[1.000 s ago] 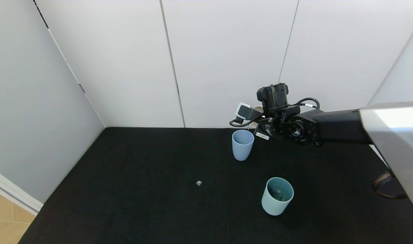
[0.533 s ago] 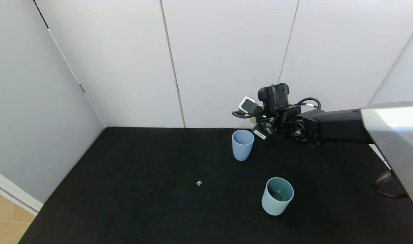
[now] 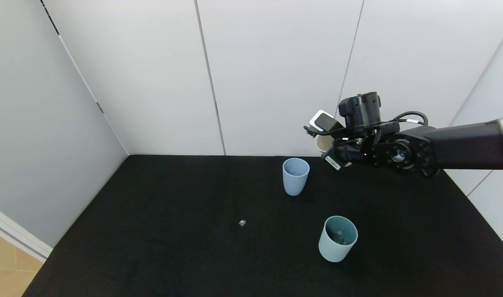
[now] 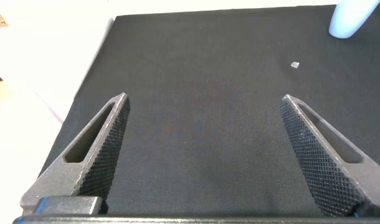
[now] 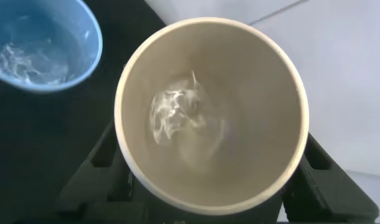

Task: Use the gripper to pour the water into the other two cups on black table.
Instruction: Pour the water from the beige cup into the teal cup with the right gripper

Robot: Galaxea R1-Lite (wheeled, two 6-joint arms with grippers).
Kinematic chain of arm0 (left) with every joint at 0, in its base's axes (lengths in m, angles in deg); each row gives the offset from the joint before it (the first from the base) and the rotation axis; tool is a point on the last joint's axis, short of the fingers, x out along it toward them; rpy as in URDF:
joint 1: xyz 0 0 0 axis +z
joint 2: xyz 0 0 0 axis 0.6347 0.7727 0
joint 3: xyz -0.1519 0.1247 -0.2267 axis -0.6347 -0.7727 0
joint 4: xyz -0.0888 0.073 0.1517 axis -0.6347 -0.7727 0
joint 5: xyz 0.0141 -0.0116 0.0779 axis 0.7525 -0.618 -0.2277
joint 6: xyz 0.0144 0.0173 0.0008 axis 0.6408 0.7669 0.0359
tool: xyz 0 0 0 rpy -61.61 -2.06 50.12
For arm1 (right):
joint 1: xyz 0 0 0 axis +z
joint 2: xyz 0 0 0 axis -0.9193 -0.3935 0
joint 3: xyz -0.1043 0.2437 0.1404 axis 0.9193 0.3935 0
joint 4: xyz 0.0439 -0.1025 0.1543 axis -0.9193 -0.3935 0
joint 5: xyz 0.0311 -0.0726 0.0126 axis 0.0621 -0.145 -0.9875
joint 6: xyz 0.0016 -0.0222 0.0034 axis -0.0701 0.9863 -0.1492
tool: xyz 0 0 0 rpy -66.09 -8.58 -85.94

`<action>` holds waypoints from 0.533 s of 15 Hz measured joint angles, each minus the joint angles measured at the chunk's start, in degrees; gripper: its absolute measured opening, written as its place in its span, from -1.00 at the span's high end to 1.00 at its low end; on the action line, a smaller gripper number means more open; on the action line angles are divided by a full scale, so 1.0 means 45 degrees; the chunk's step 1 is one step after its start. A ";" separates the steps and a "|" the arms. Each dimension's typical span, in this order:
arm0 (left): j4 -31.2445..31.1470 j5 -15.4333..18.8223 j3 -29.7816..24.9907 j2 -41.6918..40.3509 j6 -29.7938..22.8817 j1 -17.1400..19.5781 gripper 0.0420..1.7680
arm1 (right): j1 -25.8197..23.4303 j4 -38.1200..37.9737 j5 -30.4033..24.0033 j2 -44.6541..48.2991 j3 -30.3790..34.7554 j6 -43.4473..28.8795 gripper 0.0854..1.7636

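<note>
My right gripper is shut on a cream-beige cup, held above the black table to the right of the periwinkle blue cup. In the right wrist view the beige cup fills the frame with a little water inside, and the blue cup beside it holds water too. The teal cup stands nearer the front with a little water in it. My left gripper is open and empty, well above the table; the blue cup shows far off.
A tiny grey speck lies on the table left of the teal cup; it also shows in the left wrist view. White wall panels close the back and left. The table's left edge drops to a wooden floor.
My right gripper has moved right and up, away from above the blue cup, and has tilted the beige cup back toward upright. The two standing cups have not moved.
</note>
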 joint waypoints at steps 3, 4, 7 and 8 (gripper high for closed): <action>0.0000 0.0000 0.0000 0.0005 0.0005 0.0000 -0.94 | -0.0238 0.0049 -0.0325 0.1422 0.1715 -0.0146 -0.42; 0.0000 0.0005 0.0000 0.0005 0.0005 0.0000 -0.94 | -0.0306 0.0081 -0.0349 0.1880 0.2267 -0.0165 -0.42; 0.0000 0.0005 0.0000 0.0000 0.0005 0.0000 -0.94 | -0.0458 0.0103 -0.0653 0.3216 0.3877 -0.0171 -0.42; -0.0005 0.0000 0.0000 0.0000 0.0005 0.0000 -0.94 | -0.0507 0.0103 -0.0772 0.3627 0.4356 -0.0171 -0.42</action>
